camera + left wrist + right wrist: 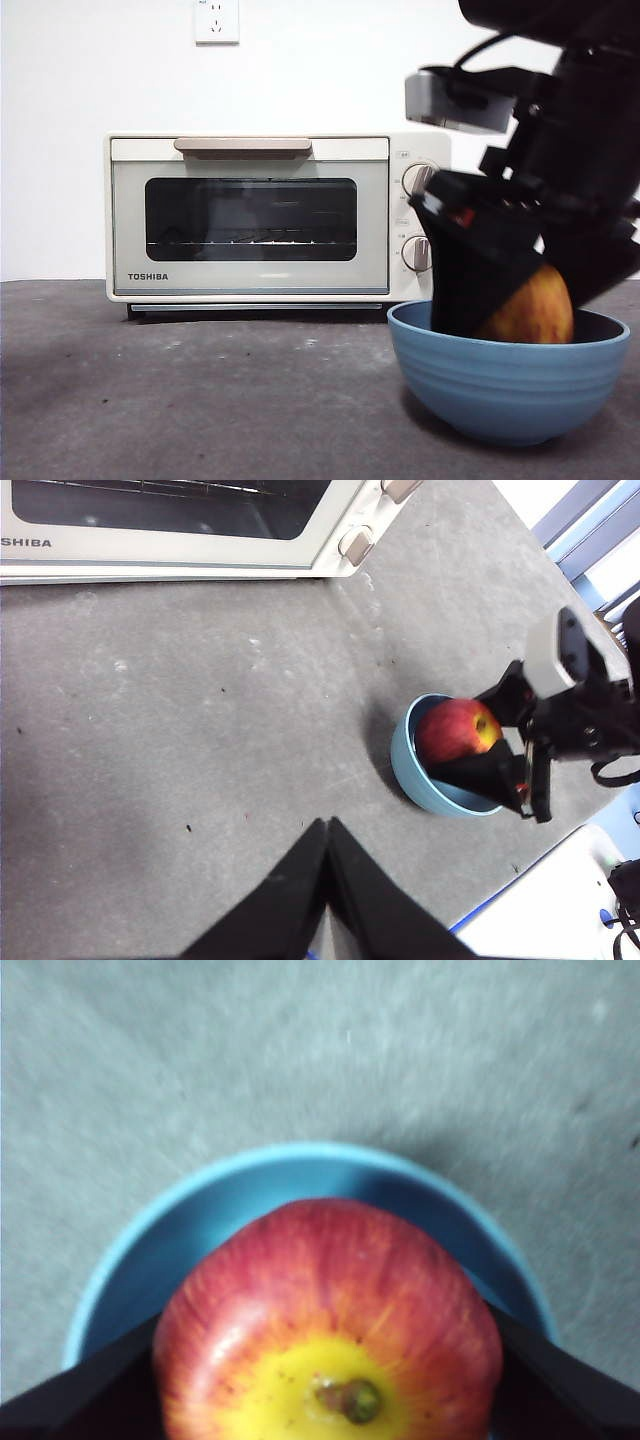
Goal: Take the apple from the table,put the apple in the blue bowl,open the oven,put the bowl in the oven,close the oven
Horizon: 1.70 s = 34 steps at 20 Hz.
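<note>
1. Front view: the right gripper (520, 290) reaches down into the blue bowl (508, 385), which stands on the table (200, 400) in front of the oven's knob side. Its fingers (470, 280) clasp the apple (530, 310), whose lower part is already below the rim. Whether the apple touches the bowl's floor cannot be seen. The oven (260, 215) stands at the back with its door shut and its bar handle (243, 146) untouched.

2. Left wrist view: the left gripper (328, 830) hovers over bare table, well apart from the bowl, fingers pressed together and holding nothing. It appears to be waiting.

3. Right wrist view: the apple (330, 1320) fills the space between the two dark fingers (80, 1390), red with fine yellow-orange streaks and a yellow dimple around a short stem. The bowl (200, 1230) shows matte blue behind it.

4. Judged progress: the pick-up is done and the placing is nearly finished; release, opening the oven, loading the bowl and closing remain.
</note>
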Motion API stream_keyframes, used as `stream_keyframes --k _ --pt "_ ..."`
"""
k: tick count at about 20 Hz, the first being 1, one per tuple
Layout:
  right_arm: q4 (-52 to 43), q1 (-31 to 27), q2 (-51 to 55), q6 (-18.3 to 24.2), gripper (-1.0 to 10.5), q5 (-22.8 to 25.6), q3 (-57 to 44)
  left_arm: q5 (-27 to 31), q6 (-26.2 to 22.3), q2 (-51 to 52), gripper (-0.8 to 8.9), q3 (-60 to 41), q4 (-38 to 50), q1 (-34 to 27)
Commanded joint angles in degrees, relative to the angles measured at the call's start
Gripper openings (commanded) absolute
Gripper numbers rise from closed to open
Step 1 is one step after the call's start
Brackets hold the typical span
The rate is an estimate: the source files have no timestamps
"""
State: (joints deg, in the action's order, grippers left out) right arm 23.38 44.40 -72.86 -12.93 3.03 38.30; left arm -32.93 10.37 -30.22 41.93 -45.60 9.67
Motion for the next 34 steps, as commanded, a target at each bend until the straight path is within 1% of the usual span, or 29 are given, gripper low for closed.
stream_keyframes --k 1,6,10,15,19,22,25,27,29,34 --pt "-1.07 0.48 -0.52 -0.76 3.7 -0.04 -0.28 -0.07 -0.70 -0.90 0.07 1.09 0.87 0.22" --pt "-1.31 0.61 -0.52 -0.57 4.3 -0.04 -0.48 -0.07 -0.63 -2.14 0.07 1.09 1.27 0.22" --pt "-1.31 1.31 -0.50 -0.48 4.4 -0.59 -0.42 -0.07 -0.50 -2.82 0.07 1.09 2.36 0.22" --pt "0.31 1.33 1.64 0.59 4.4 0.37 1.86 0.00 -0.17 -6.91 0.07 1.18 7.82 0.22" --pt "7.34 1.14 6.84 2.51 4.4 2.69 9.86 2.10 0.57 -13.68 0.07 2.58 15.08 1.20" --pt "15.67 0.66 10.58 2.43 4.4 5.01 15.93 5.35 0.83 -20.06 0.07 5.42 22.75 2.60" --pt "23.98 -1.49 14.32 0.90 4.4 7.63 18.08 7.28 0.72 -27.69 0.07 10.16 27.56 3.54" --pt "29.99 -3.82 16.41 -0.37 4.4 7.82 18.05 7.50 -0.20 -33.33 0.07 13.99 29.51 3.96" --pt "34.23 -6.64 18.23 -0.33 4.4 7.72 18.03 7.56 -1.22 -38.93 0.07 17.79 30.86 4.63" --pt "36.65 -9.46 20.61 -0.50 4.4 6.88 18.01 9.09 -3.58 -47.56 0.07 23.98 31.06 5.95"
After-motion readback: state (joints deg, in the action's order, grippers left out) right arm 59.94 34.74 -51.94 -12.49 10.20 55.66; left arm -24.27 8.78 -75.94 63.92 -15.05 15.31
